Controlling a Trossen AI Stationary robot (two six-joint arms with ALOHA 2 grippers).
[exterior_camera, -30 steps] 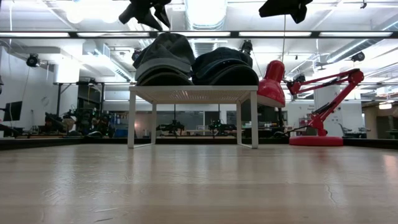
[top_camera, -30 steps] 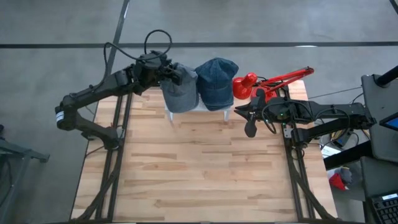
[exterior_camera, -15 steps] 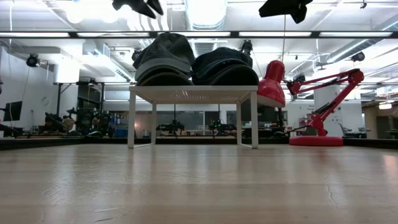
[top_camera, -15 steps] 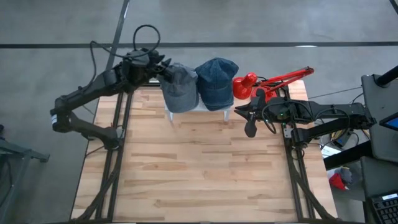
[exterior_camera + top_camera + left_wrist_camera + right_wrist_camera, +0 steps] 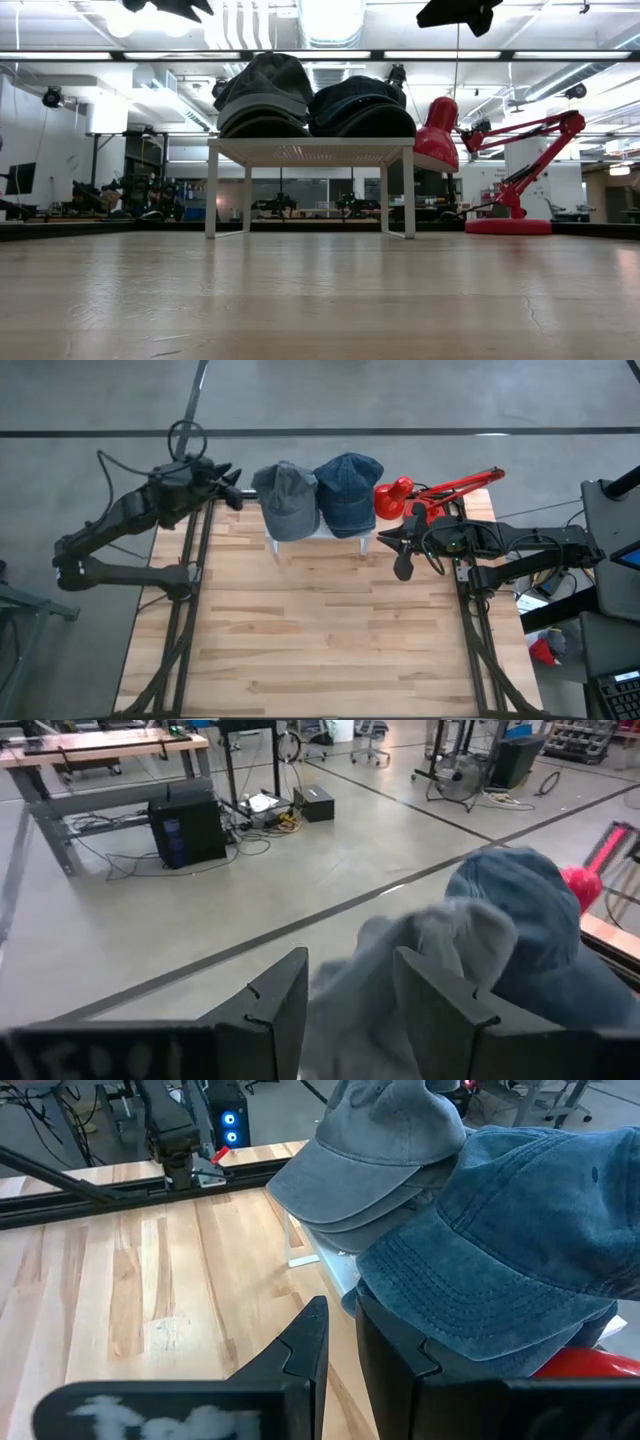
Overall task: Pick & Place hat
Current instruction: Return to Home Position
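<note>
Gray caps [image 5: 286, 500] sit stacked on the left half of the white shelf [image 5: 310, 150], with no claw touching them.

The shelf stands at the far edge of the wooden desk [image 5: 320, 640]. The blue caps [image 5: 348, 492] lie touching the gray stack on its right, and a red lamp [image 5: 395, 498] stands just right of the shelf. The left claw [image 5: 228, 488] hangs high over the far left of the desk, just left of the gray caps and apart from them, its fingers [image 5: 280, 1010] spread and holding nothing. The right claw [image 5: 403, 555] waits near the desk's right edge, close to the shelf's right legs, its fingers [image 5: 305, 1350] nearly pressed together with only a slim gap, also holding nothing.
</note>
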